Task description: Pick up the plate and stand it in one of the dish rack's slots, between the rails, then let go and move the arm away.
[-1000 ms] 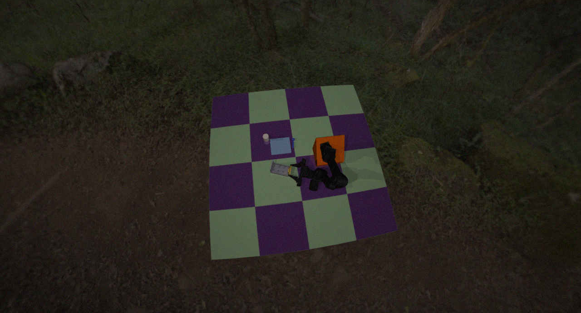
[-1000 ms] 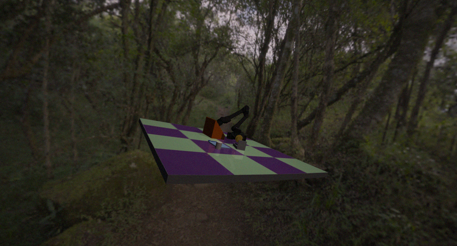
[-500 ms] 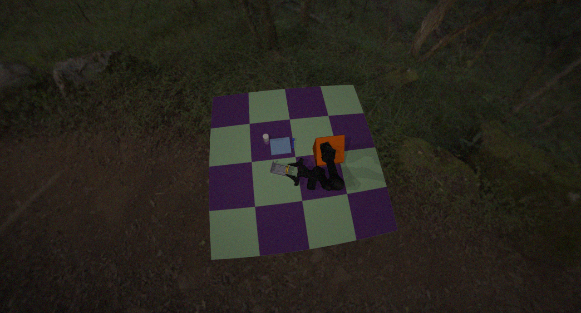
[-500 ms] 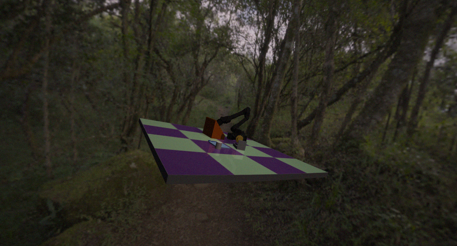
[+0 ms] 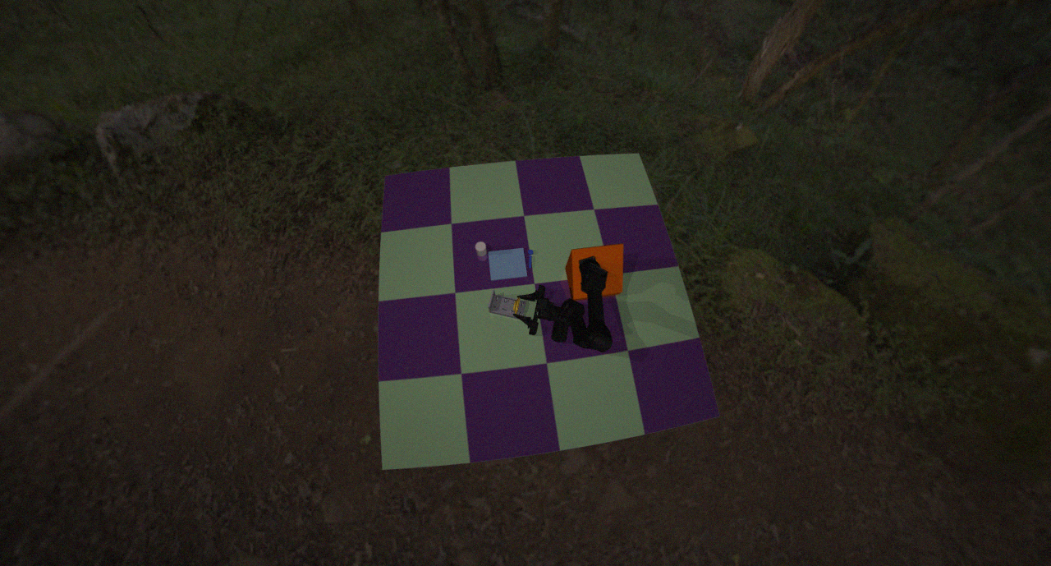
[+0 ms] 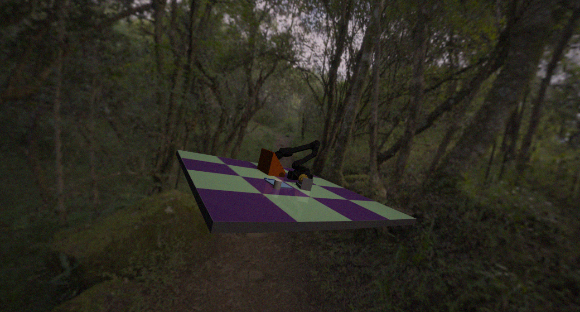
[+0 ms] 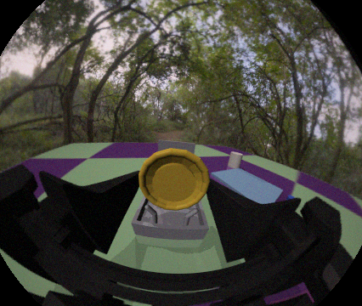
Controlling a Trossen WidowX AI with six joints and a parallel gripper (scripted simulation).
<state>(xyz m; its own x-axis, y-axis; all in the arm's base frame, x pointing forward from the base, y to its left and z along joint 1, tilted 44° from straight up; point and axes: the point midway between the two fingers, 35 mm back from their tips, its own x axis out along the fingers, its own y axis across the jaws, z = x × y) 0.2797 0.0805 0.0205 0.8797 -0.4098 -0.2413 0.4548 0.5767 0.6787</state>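
The yellow plate stands upright on edge between my gripper's fingers; the gripper is shut on the plate. The plate's lower edge is over the middle part of the grey dish rack, which lies on a green square. I cannot tell whether the plate touches the rails. The black arm reaches low across the checkered board.
A light blue flat block lies beyond the rack on the right, with a small pale cylinder beside it. An orange wedge block stands behind the arm.
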